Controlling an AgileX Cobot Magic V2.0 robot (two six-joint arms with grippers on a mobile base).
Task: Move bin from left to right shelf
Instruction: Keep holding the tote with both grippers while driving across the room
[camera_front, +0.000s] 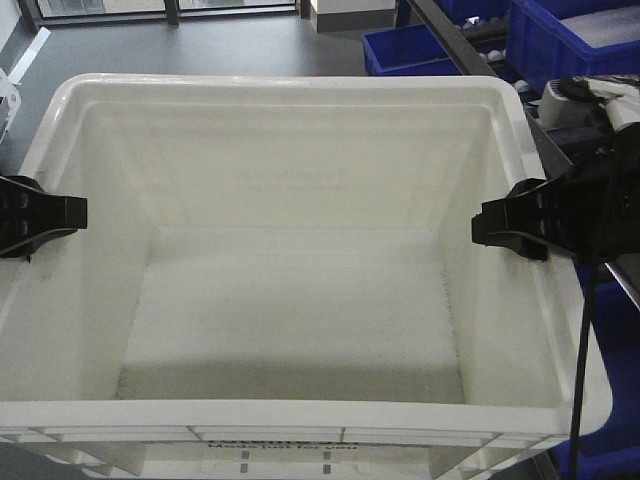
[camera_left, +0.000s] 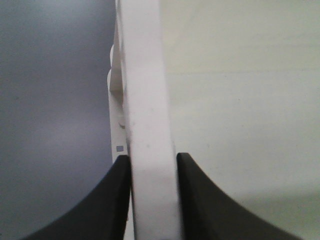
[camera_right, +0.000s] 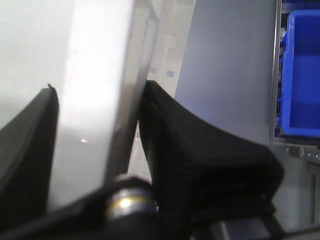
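Clamping bin (camera_front: 280, 92) rims, left gripper (camera_front: 62, 215), right gripper (camera_front: 497, 227)

Right gripper (camera_right: 99, 107) jaws pinching white bin (camera_right: 95, 45) rim, apparently tight; blue bin (camera_right: 304, 75) far right.

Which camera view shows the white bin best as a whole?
The exterior front-facing view: it shows nearly the whole bin, with the left end effector and the right end effector on its side rims. The wrist views show only a strip of rim, clamped.
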